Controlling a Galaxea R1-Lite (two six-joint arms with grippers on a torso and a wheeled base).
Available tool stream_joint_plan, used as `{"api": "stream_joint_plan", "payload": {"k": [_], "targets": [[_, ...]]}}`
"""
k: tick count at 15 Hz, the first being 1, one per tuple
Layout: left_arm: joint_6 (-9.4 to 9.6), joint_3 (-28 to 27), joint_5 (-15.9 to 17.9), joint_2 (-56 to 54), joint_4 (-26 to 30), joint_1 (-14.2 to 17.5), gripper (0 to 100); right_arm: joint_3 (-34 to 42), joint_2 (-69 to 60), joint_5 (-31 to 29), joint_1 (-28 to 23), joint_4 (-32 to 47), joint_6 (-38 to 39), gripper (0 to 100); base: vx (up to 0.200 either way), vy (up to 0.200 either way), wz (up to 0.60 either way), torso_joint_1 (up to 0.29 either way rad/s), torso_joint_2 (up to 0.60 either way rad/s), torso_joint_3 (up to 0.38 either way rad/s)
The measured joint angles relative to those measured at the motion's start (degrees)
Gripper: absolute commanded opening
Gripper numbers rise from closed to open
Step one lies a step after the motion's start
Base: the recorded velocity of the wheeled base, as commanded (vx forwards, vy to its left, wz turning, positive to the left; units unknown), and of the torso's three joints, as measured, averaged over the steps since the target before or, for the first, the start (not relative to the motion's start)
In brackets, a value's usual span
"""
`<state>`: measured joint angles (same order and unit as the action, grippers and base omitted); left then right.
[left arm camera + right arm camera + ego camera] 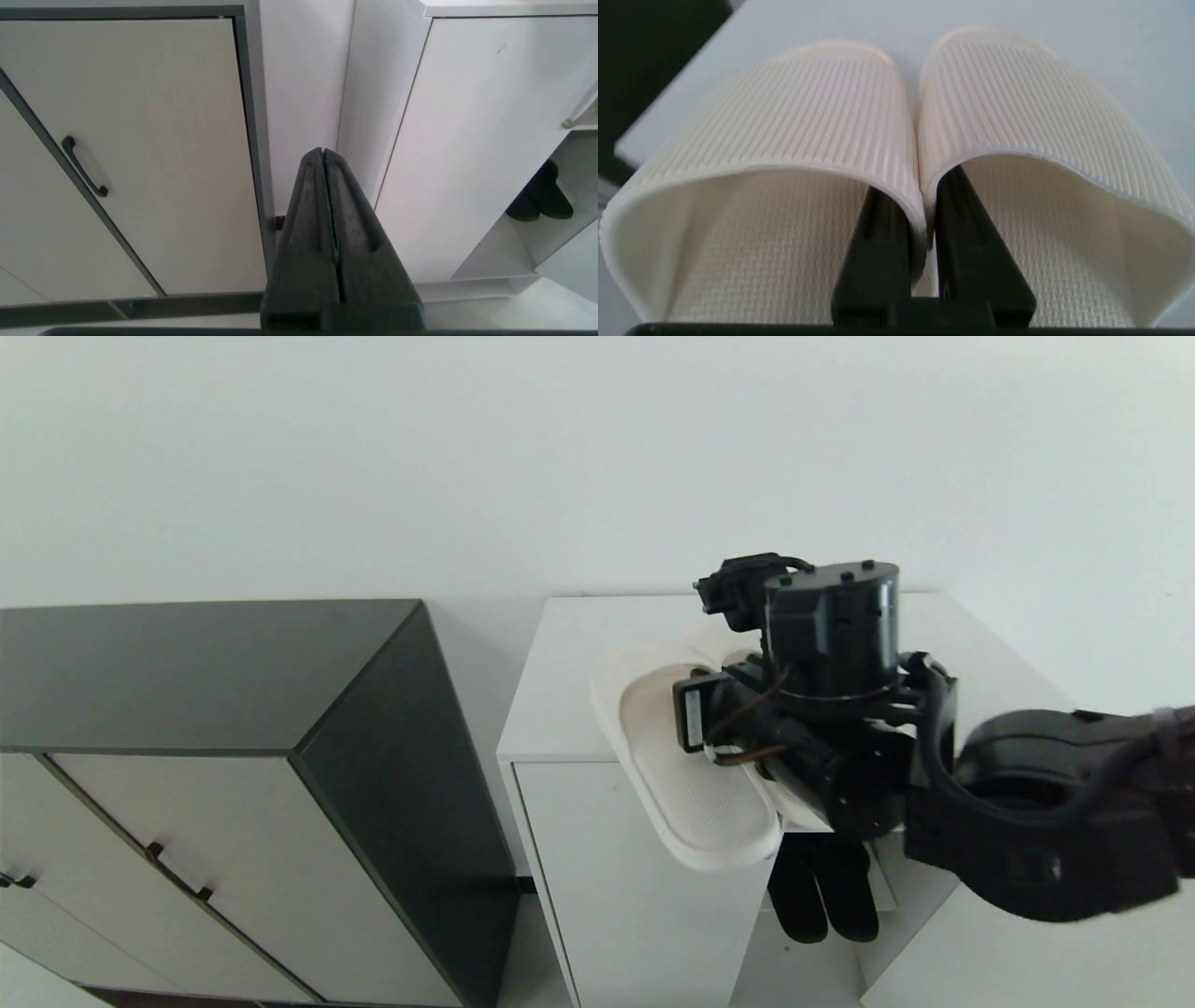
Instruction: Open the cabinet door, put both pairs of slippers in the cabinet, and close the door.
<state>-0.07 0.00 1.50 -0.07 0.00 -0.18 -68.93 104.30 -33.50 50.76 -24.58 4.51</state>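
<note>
A pair of cream ribbed slippers [691, 784] [822, 121] lies side by side over the top of the white cabinet [560, 681], heels jutting past its front edge. My right gripper [918, 210] has one finger inside each slipper and is shut on their two touching inner walls. A black pair of slippers [826, 896] [542, 201] stands inside the cabinet's open right compartment. The left gripper [322, 163] is shut on nothing, low in front of the gap between the two cabinets.
A dark cabinet [187, 672] with pale doors and black handles [84, 166] stands to the left of the white one, a narrow gap between them. The white cabinet's open door [934, 952] is at the lower right. A plain wall rises behind.
</note>
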Motion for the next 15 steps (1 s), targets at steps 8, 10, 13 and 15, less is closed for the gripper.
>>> {"api": "stream_joint_plan", "payload": {"k": [8,10,13,15], "targets": [[0.0,0.0,-0.05,0.0,0.0,0.0,0,14.43,-9.87,0.71,1.9,-3.67,2.16,0,-0.025,0.0,0.0,0.0,0.0,0.0],[0.0,0.0,-0.05,0.0,0.0,0.0,0,14.85,-10.2,0.66,1.94,-3.74,2.16,0,-0.2,0.0,0.0,0.012,0.0,0.002],[-0.09,0.0,-0.05,0.0,0.0,-0.02,0,15.1,-10.29,0.66,2.1,-3.78,2.18,0,-0.2,0.0,0.0,-0.002,0.0,0.007],[-0.09,0.0,-0.09,0.0,0.0,-0.02,0,15.24,-10.34,0.68,2.07,-3.89,2.16,0,-0.2,0.0,0.0,-0.005,0.0,0.0]]}}
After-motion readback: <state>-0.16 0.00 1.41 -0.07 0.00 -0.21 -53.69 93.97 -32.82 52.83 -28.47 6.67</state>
